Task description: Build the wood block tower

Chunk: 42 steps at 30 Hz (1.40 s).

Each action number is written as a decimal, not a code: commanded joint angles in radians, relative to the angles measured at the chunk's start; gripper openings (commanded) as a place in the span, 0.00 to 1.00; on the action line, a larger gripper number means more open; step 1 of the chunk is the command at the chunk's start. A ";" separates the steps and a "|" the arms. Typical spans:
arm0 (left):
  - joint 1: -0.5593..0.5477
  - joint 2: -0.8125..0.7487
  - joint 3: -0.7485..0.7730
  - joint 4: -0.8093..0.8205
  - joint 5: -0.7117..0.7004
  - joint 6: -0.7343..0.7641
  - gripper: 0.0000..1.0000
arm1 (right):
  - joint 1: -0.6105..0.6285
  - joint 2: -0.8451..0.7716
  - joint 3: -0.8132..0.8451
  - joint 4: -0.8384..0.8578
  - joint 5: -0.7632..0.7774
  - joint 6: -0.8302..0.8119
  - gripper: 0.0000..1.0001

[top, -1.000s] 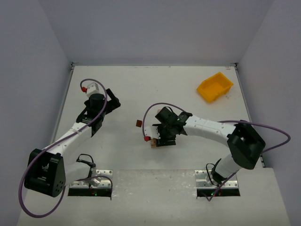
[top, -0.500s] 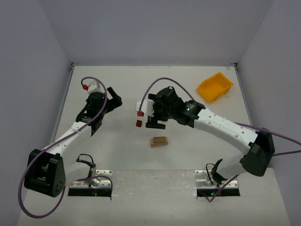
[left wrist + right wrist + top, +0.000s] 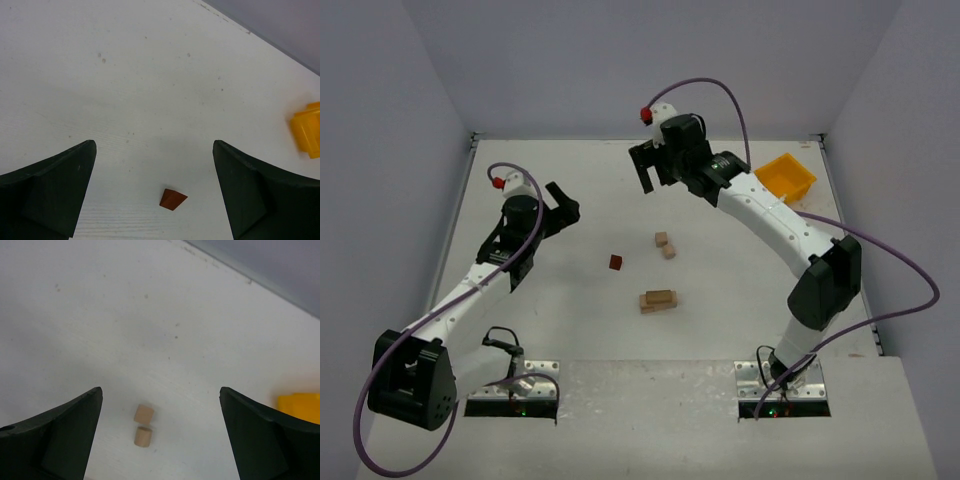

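Note:
Two pale oblong blocks (image 3: pixel 658 299) lie together at the near middle of the table. Behind them sit two small tan blocks (image 3: pixel 664 245), one a cube (image 3: pixel 144 414), one rounded (image 3: pixel 143 436). A dark reddish-brown block (image 3: pixel 616 262) lies to their left, also the dark block (image 3: pixel 173 199) in the left wrist view. My right gripper (image 3: pixel 656 172) hangs open and empty high over the far middle; its jaws (image 3: pixel 160 390) frame the tan pair from afar. My left gripper (image 3: pixel 565 203) stands open and empty left of the blocks, the gripper (image 3: pixel 153 144) facing the dark block.
A yellow bin (image 3: pixel 786 178) stands at the far right, partly behind my right arm; its corner, the bin (image 3: pixel 300 407), shows in the right wrist view and the bin (image 3: pixel 307 130) in the left. The back wall runs just past the right gripper.
My right gripper has opened, left the oblong blocks and swung up and back to the far middle, uncovering the two small tan blocks. The left arm has barely moved.

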 commanded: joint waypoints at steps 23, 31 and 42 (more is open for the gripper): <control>0.008 -0.021 -0.050 0.144 0.097 0.006 1.00 | -0.033 0.268 -0.184 -0.048 -0.019 0.432 0.65; 0.007 -0.033 -0.055 0.144 0.097 0.008 1.00 | -0.033 0.317 -0.163 -0.056 -0.007 0.431 0.64; 0.008 -0.035 -0.058 0.147 0.098 0.008 1.00 | -0.033 0.336 -0.160 -0.048 -0.012 0.433 0.43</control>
